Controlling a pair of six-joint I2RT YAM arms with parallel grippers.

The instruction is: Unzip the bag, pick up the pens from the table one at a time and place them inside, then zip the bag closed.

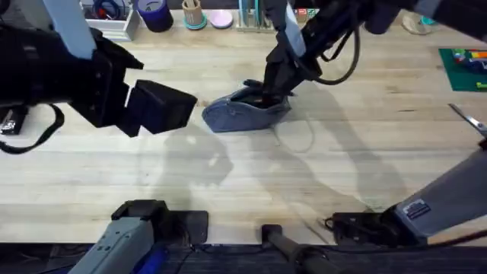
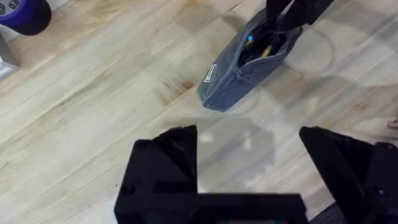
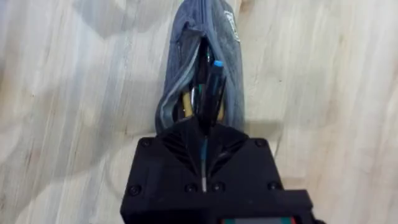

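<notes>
The blue-grey bag (image 1: 245, 113) lies on the pale plank table (image 1: 228, 175), a little behind its middle, with its zipper open. Over the bag's mouth, my right gripper (image 1: 271, 90) is shut on a dark pen with a blue end. In the right wrist view the pen (image 3: 213, 87) points from the right gripper (image 3: 205, 124) down into the open bag (image 3: 186, 56), where other pens and something yellow lie. My left gripper (image 2: 249, 158) hovers open and empty well to the left of the bag (image 2: 239, 78). In the overhead view the left gripper (image 1: 163, 106) looks large and dark.
Along the back edge stand a blue cup (image 1: 154, 11), a wooden holder (image 1: 192, 14) and a white bin (image 1: 114, 19). A green mat (image 1: 466, 68) and silver scissors (image 1: 470, 119) lie at the far right. Bare planks stretch in front of the bag.
</notes>
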